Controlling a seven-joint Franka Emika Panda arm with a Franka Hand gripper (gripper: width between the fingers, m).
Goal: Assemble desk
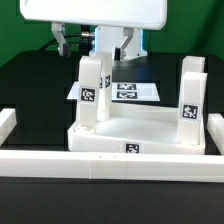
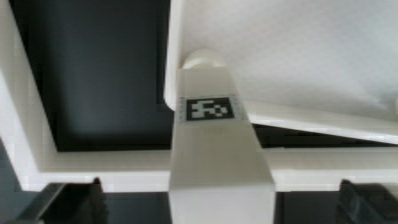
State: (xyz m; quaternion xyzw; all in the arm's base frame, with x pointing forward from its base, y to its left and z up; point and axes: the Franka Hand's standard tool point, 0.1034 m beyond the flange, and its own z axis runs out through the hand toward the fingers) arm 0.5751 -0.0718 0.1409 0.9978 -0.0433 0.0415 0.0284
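Note:
The white desk tabletop [image 1: 140, 128] lies in the middle of the table like a shallow tray, with a tag on its front rim. Four white leg blocks stand upright on it, two at the exterior view's left [image 1: 92, 90] and two at the right [image 1: 190, 97]. My gripper [image 1: 93, 46] hangs just above a left leg. In the wrist view that tagged leg [image 2: 214, 110] runs between my fingers [image 2: 71, 203], with a dark gap on each side. The gripper [image 2: 221, 204] is open and holds nothing. The tabletop [image 2: 302, 60] fills the area beyond the leg.
Long white border rails run along the front [image 1: 100, 166], the left [image 1: 6, 124] and the right [image 1: 215, 132] of the work area. The marker board [image 1: 128, 91] lies flat behind the tabletop. The table surface is black.

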